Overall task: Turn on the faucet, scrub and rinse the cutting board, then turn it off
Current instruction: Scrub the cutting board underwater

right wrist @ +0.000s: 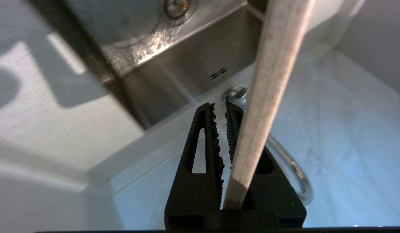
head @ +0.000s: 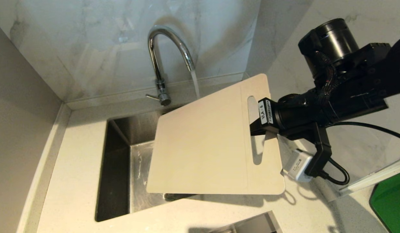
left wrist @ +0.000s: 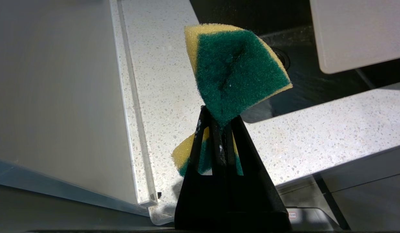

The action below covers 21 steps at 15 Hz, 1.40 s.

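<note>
The cream-white cutting board (head: 203, 145) hangs tilted over the steel sink (head: 115, 168). My right gripper (head: 256, 127) is shut on it at the slot-handle end. In the right wrist view the board's edge (right wrist: 264, 97) runs up past my right gripper (right wrist: 220, 108), with the sink below. The chrome faucet (head: 161, 58) stands behind the sink. Water (head: 195, 82) streams from its spout and drops behind the board's far edge. Its thin lever (head: 153, 96) sticks out near the base. My left gripper (left wrist: 219, 118) is shut on a green-and-yellow sponge (left wrist: 238, 68), held up above the counter, outside the head view.
A speckled white counter (head: 73, 155) surrounds the sink, with marble walls behind it and on the right. A green object (head: 390, 204) sits at the lower right. A corner of the cutting board (left wrist: 358, 32) shows above the dark sink (left wrist: 303, 81) in the left wrist view.
</note>
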{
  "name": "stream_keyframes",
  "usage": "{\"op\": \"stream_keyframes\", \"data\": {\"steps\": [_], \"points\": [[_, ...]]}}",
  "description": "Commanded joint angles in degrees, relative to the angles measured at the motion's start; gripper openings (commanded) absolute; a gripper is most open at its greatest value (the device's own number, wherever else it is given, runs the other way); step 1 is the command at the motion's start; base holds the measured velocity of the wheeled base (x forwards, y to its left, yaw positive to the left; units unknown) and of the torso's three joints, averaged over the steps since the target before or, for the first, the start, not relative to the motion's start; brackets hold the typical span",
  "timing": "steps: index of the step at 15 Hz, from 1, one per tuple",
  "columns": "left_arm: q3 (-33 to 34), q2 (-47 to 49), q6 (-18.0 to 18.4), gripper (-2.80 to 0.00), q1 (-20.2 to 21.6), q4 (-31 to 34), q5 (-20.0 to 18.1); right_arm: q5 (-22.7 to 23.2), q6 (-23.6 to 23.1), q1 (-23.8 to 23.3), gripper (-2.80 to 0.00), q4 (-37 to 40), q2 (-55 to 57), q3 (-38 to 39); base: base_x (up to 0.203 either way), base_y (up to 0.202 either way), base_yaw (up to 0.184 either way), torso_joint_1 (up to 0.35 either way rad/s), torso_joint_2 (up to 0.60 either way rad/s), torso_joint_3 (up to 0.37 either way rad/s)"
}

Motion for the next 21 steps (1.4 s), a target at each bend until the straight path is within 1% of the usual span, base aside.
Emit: {"op": "stream_keyframes", "data": {"steps": [1, 4, 7, 8, 13, 18, 21], "points": [[0.11, -0.04, -0.05, -2.8, 0.0, -0.09, 0.01, 2.5, -0.89, -0.02, -2.8, 0.11, 3.48, -1.86, 0.0, 0.0, 0.0, 0.0, 0.0, 0.0], [0.09, -0.04, -0.05, -2.8, 0.0, 0.0, 0.01, 3.01, -0.89, -0.02, -2.8, -0.09, 5.82, -2.35, 0.0, 0.0, 0.0, 0.0, 0.0, 0.0], [0.11, -0.04, -0.05, -2.8, 0.0, 0.0, 0.01, 6.65, -0.89, -0.14, -2.8, -3.79, 9.19, -3.67, 0.0, 0.0, 0.0, 0.0, 0.0, 0.0], [0.1, -0.05, -0.05, -2.8, 0.0, -0.07, 0.01, 7.23, -0.89, -0.19, -2.8, -4.49, 10.27, -3.96, 0.0, 0.0, 0.0, 0.0, 0.0, 0.0], [0.09, -0.05, -0.05, -2.8, 0.0, -0.08, 0.01, 7.41, -0.89, -0.2, -2.8, -4.64, 13.78, -6.48, 0.0, 0.0, 0.0, 0.0, 0.0, 0.0], [0.17, -0.04, -0.05, -2.8, 0.0, -0.08, 0.01, 7.29, -0.89, -0.28, -2.8, -4.64, 15.37, -6.93, 0.0, 0.0, 0.0, 0.0, 0.0, 0.0], [0.18, -0.04, -0.05, -2.8, 0.0, -0.09, 0.01, 7.31, -0.89, -1.34, -2.8, -3.92, 16.95, -9.65, 0.0, 0.0, 0.0, 0.0, 0.0, 0.0]]}}
